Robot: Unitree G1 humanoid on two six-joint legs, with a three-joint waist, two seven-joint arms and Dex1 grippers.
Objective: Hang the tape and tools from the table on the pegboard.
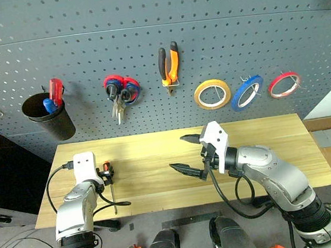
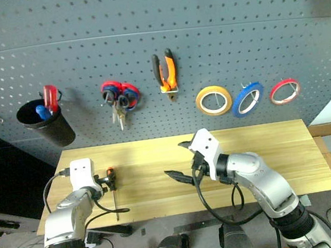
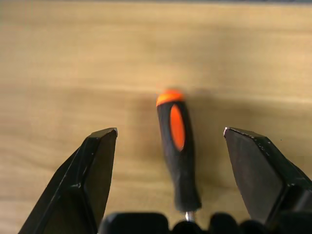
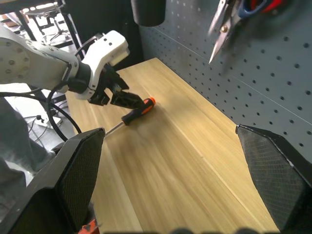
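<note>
The pegboard (image 1: 143, 36) carries the pliers (image 1: 169, 65), the scissors (image 1: 117, 99) and the yellow tape (image 1: 212, 93), above the wooden tabletop (image 1: 152, 161). The right gripper (image 1: 184, 155) hovers over the tabletop's middle, jaws wide open and empty. The left gripper (image 3: 168, 141) sits low at the left end, jaws open on either side of the screwdriver (image 3: 177, 146) lying there.

even, soft overhead light, no glare. faint shadows under tools on the pegboard (image 1: 141, 19). board lines bow at edges. left wrist view soft; screwdriver (image 3: 176, 146) handle blurred near lens.
</note>
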